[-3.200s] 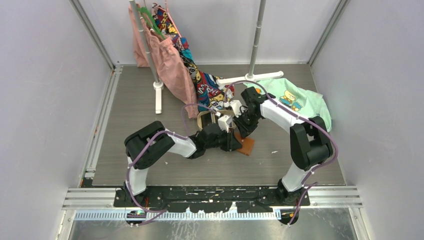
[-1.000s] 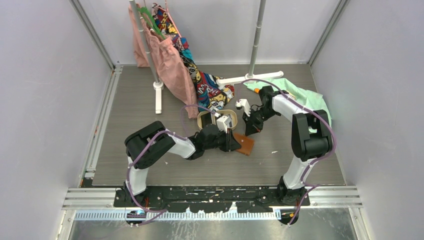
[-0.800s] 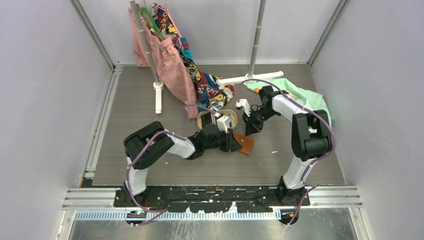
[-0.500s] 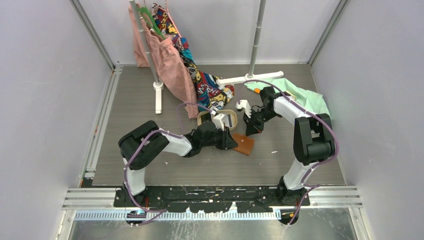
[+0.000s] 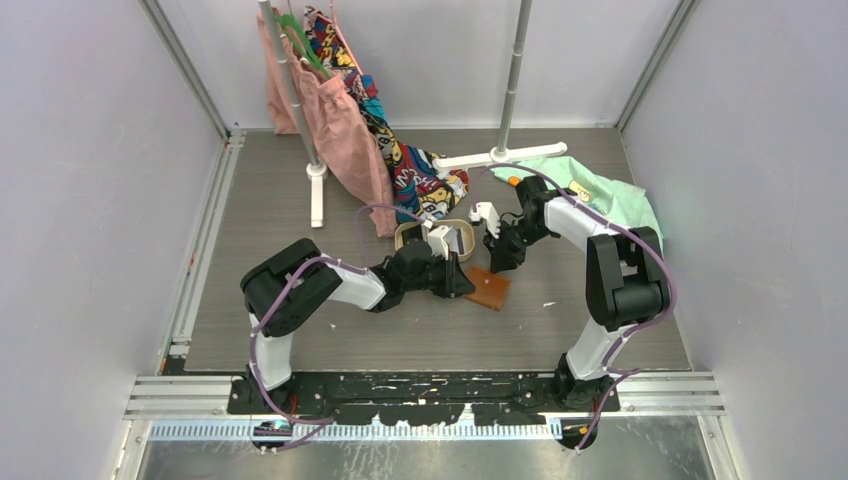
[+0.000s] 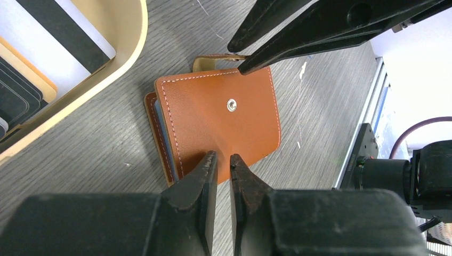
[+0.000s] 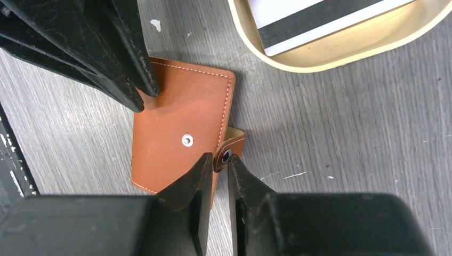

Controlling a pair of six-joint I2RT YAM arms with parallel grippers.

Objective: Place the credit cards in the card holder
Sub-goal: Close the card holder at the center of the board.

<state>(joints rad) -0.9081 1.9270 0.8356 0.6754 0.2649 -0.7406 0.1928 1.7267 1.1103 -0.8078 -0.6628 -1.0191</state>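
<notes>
Wooden tray point(image 7: 341, 56) with credit cards point(image 7: 320, 21) just beside card holder point(image 6: 218, 122) on counter point(image 7: 330, 122). Holder flat, closed, stud up; snap tab point(image 7: 233, 141) points at narrowly parted right fingers point(image 7: 186, 186); left fingers point(image 6: 200, 181) likewise at opposite edge; grip unclear.

Plain white walls point(image 5: 90, 200) on 3 sides, alu. frame posts point(image 5: 185, 65) in the back corners. Grey wood-grain tabletop point(image 5: 270, 220). White clothes rack point(image 5: 511, 90) at the back w/ pink garment point(image 5: 345, 130) & cartoon-print garment point(image 5: 405, 165) hanging off it. Mint tee point(image 5: 610, 205) crumpled far right. Light even, flat.
</notes>
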